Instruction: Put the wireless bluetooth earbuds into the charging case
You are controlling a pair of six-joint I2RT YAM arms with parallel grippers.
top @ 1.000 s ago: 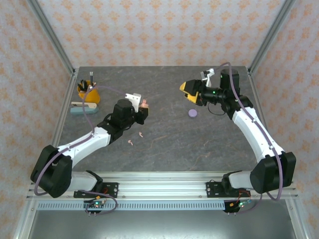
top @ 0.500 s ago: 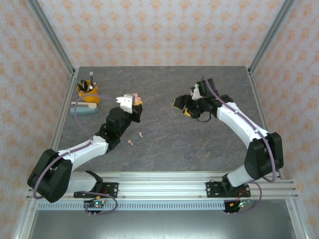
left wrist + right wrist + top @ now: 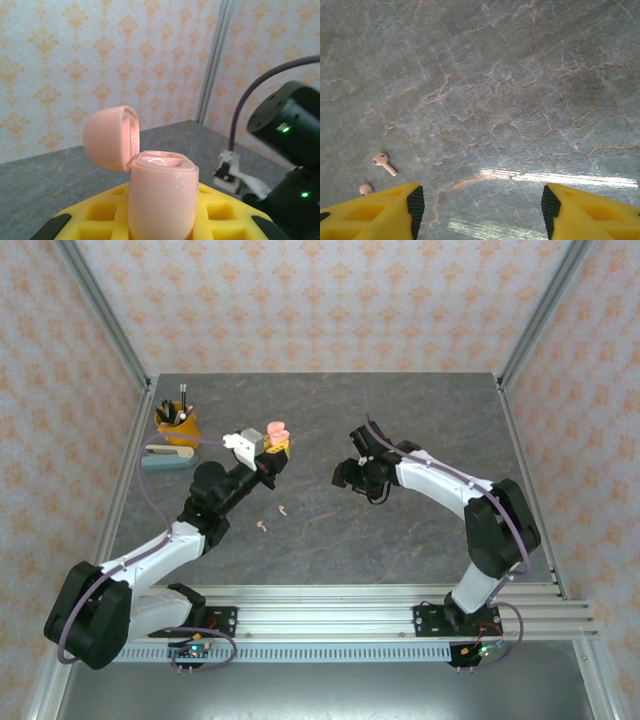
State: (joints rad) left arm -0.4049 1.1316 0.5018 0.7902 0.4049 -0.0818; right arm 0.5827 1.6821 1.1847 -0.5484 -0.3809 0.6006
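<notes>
Top external view: the left gripper [image 3: 274, 448] is up off the table [image 3: 330, 540] with its fingers clamped on the pink charging case [image 3: 277, 430], lid flipped open. The left wrist cam makes it clearer. The case body stands upright right between the yellow fingers [image 3: 95, 217], squeezed from both sides. The lid [image 3: 111, 137] hangs back to the left on its hinge, and the right arm [image 3: 287, 165] is in the background.

The earbuds I can see are two pale pink ones lying loose on the grey marbled table, close together but not touching. The farther earbud [image 3: 282, 509] and the nearer earbud [image 3: 261, 526] both sit on the base side of the left gripper, in the space between the two arms.

On the right wrist cam, the right gripper [image 3: 481, 207] has its fingers well apart, with just bare table in the gap. Both earbuds are off to the left there, outside the gap. One lies just beyond the left finger [image 3: 375, 215] with its stem pointing lower right. The other peeks out at that finger's edge, partly hidden.

Far left of the table there's a yellow pen cup [image 3: 177, 420] with a teal thing [image 3: 167, 455] beside it
</notes>
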